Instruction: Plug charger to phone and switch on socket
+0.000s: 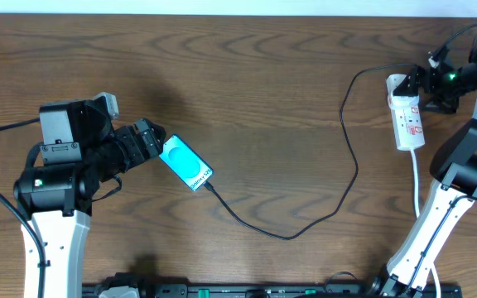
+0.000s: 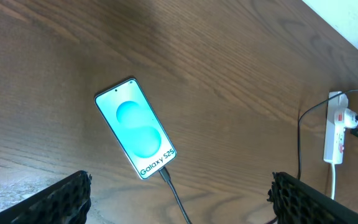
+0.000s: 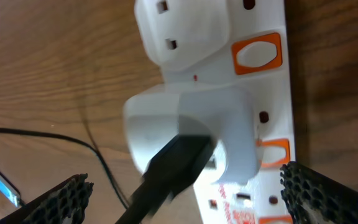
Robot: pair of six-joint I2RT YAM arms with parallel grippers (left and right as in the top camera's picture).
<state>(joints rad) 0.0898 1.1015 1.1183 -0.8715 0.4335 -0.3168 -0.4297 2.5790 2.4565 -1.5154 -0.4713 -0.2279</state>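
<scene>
Overhead view: a dark wooden worktop (image 1: 247, 83) with one robot arm at each side. I see the phone (image 1: 186, 164) lying flat and screen up in the left half of the worktop, about midway between the far and near edges, turned at a slant. The left gripper (image 1: 156, 142) sits just beside the phone's upper short end, its fingers spread wide and holding nothing. In the left wrist view the fingers (image 2: 61, 199) fill the bottom corners of the picture, and the phone lies on the wood ahead of them, untouched. Its screen shows light-blue swirls and the words "Galaxy S25".

The charger (image 1: 288, 237), a thin black cable, meets the phone's lower short end with its connector tip against the edge. From there it loops toward the near edge, swings up through the right half of the worktop and runs to the socket (image 1: 409, 116). This is a white power strip lying near the far right corner, its length running far to near. A thick white cord (image 1: 415, 178) leaves its nearer end.

The right gripper (image 1: 419, 89) hangs over the strip's far end, fingers released and gripping nothing. In the right wrist view its fingers (image 3: 328, 199) stand either side of a white plug (image 3: 191, 134) seated in the strip, with black cable leaving it. Orange-red switches (image 3: 258, 53) line one side; I cannot tell whether they are on or off.
</scene>
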